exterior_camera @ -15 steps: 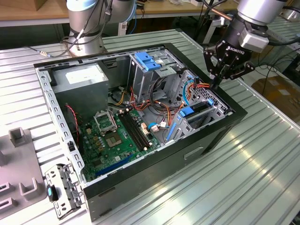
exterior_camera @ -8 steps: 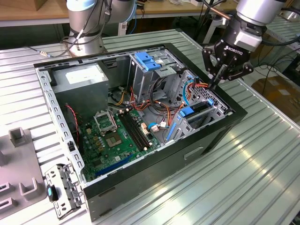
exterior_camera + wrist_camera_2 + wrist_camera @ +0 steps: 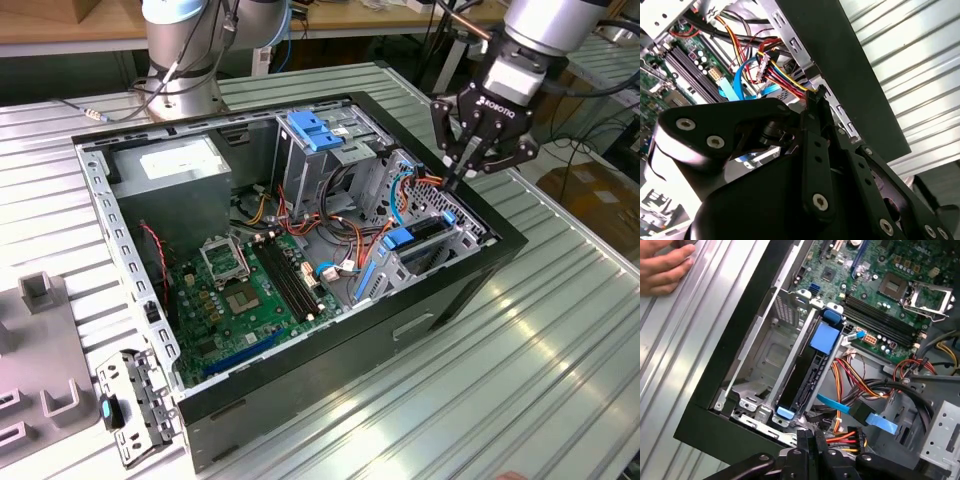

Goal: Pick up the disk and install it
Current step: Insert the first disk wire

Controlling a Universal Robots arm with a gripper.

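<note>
In the exterior view your gripper (image 3: 455, 178) hangs over the drive cage at the open PC case's (image 3: 500, 250) corner, fingers pinched together, probably holding a cable. The case lies on a ribbed metal table (image 3: 560, 350) so its insides face up.

Second wrist view: the narrow fingertips (image 3: 816, 102) sit right by the cable bundle (image 3: 775, 70).

First wrist view: the disk (image 3: 812, 375) looks already slotted edge-on into the cage, blue tab showing, and a person's hand (image 3: 662, 267) rests on the table.
</note>
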